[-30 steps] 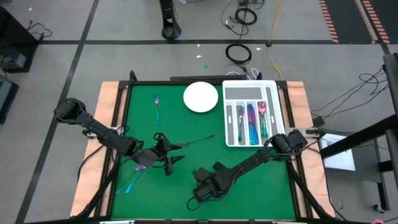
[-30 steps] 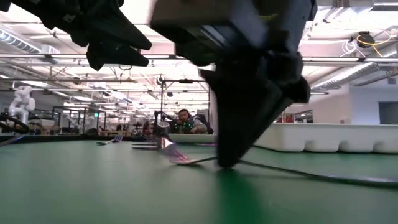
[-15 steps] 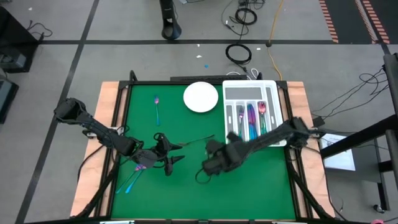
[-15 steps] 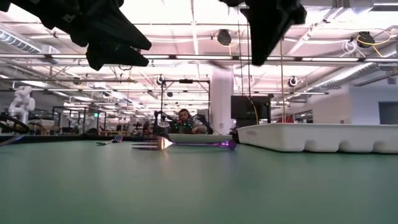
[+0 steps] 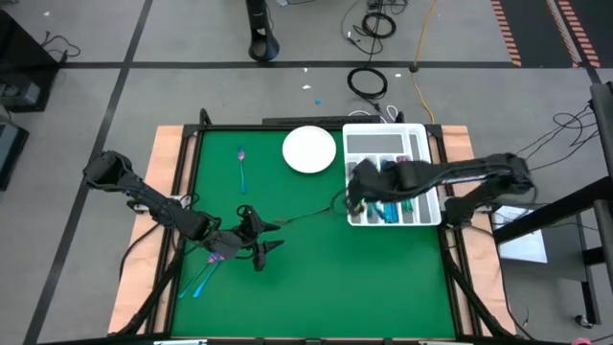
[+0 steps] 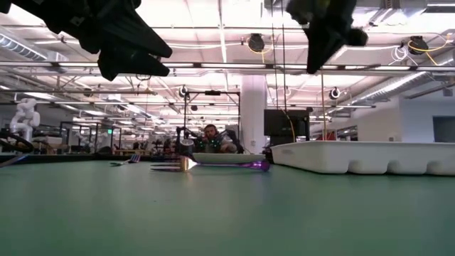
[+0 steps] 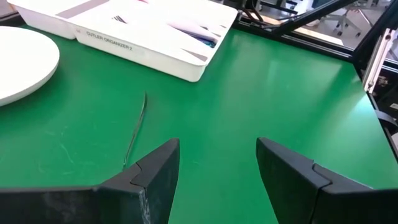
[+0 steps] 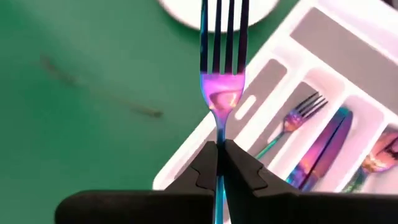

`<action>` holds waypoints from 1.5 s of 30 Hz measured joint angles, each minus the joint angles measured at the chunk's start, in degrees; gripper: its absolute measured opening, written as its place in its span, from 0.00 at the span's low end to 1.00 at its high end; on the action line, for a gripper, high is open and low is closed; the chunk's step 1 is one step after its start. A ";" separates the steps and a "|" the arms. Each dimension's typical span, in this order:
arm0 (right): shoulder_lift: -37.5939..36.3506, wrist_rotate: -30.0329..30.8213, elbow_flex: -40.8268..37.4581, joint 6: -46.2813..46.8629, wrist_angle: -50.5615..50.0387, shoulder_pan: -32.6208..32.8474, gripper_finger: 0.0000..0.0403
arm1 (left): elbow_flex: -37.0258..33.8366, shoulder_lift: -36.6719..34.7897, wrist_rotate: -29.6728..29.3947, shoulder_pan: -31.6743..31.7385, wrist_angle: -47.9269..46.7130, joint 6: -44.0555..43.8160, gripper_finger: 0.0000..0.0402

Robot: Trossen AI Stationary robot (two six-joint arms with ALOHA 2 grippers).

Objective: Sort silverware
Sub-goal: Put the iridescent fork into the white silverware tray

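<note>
Right gripper (image 8: 217, 163) pinches a fork (image 8: 222, 74) (tines forward) over the tray (image 8: 323, 74); left gripper (image 7: 217, 165) hovers, fingers wide

Green-topped table (image 5: 316, 287) with a pale wood border is carrying everything. White round plate (image 5: 309, 149) is sitting at the far edge, white slotted tray (image 5: 421, 213) lying just right of it. A lone fork (image 5: 243, 165) is lying left of the plate. A thin utensil (image 5: 305, 216) is lying aslant mid-table. Two more pieces (image 5: 199, 281) are resting near the left border, close together.
</note>
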 joint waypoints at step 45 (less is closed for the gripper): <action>7.00 -6.61 -25.81 11.14 23.56 -20.68 0.10 | 0.00 0.00 0.19 0.00 0.32 0.04 0.53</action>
